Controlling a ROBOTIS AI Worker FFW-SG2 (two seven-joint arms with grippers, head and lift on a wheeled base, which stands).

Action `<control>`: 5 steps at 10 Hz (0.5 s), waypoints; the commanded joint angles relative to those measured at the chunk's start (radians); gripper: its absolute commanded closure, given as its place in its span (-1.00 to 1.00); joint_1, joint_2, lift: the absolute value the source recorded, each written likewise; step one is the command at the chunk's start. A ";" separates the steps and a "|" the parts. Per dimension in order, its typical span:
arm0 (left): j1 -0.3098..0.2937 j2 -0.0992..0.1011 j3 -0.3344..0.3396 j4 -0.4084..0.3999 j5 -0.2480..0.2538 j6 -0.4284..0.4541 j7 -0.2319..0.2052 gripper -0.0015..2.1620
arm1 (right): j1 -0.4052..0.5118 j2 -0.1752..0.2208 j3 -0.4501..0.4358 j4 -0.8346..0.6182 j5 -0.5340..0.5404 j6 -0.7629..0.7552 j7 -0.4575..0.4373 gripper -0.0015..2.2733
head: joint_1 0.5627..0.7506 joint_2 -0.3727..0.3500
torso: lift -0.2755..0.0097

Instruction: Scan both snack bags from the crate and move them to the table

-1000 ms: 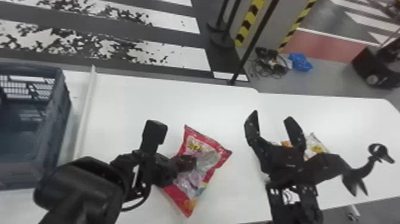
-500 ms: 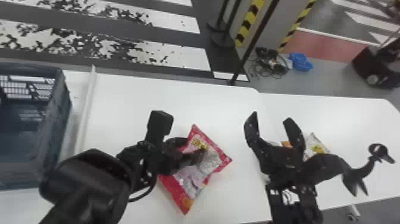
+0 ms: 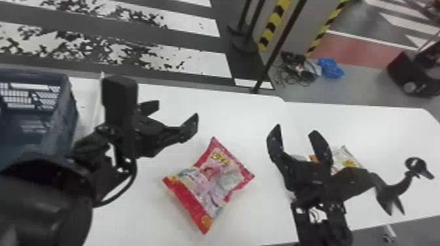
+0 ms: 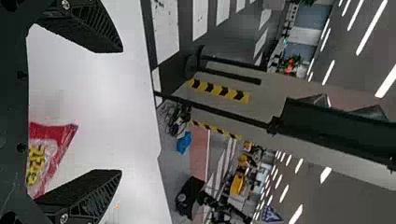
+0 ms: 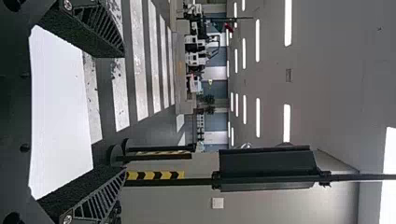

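In the head view my left gripper (image 3: pixel 175 114) is open above the table, up and to the left of a red and pink snack bag (image 3: pixel 209 183) lying flat. The left wrist view has the gripper (image 4: pixel 122 111) with fingers wide apart and part of the snack bag (image 4: pixel 49 151) near them. My right gripper (image 3: pixel 294 135) is parked open to the right of that bag in the head view, nothing between its fingers; its own wrist view shows the gripper (image 5: pixel 125 112) spread too. Another bag (image 3: pixel 347 160), whitish with yellow, lies behind the right gripper, partly hidden.
A blue-grey crate (image 3: pixel 60 114) stands at the table's left, beside a white raised strip (image 3: pixel 98 101). A black scanner-like tool (image 3: pixel 407 176) juts out right of the right gripper. The white table (image 3: pixel 229 121) reaches right, with a dark pole (image 3: pixel 278 45) behind it.
My left gripper has left the red bag, rising back and to the left, and its fingers now stand open. The bag lies released on the table. The right arm has stayed still.
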 commanded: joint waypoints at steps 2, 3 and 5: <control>0.151 0.064 0.218 -0.195 0.008 0.000 -0.006 -0.93 | -0.013 0.006 0.017 0.012 -0.022 0.060 0.027 -0.93 | 0.41 -0.94 | 0.32; 0.207 0.099 0.285 -0.257 0.011 0.000 -0.004 -0.93 | -0.017 0.010 0.025 0.012 -0.031 0.155 0.049 -0.93 | 0.41 -0.94 | 0.32; 0.308 0.127 0.419 -0.322 0.058 0.000 -0.010 -0.93 | -0.019 0.024 0.051 0.012 -0.040 0.263 0.126 -0.55 | 0.41 -0.58 | 0.32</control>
